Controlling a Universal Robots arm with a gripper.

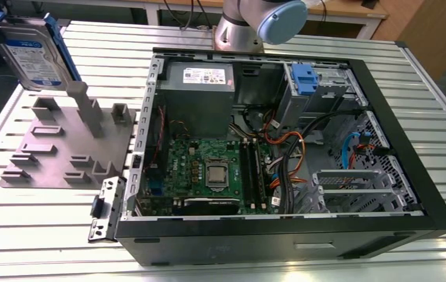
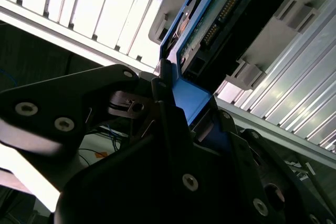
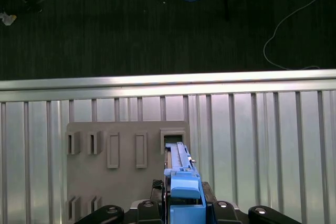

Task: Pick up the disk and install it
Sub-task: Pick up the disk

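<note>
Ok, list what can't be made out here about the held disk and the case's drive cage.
Second wrist view: the black gripper covers much of the silver disk in its blue plastic carrier; grip depth hidden.
First wrist view: disk seen edge-on, label face hidden.
Exterior view: gripper cut off by the picture's top-left corner.
Exterior view: grey metal drive cage: slots hidden by its own walls.

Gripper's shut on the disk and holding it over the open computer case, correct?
Not quite. The gripper is shut on the disk, but the exterior view shows it over the grey fixture plate, to that view's left of the computer case, not over the case.
</note>
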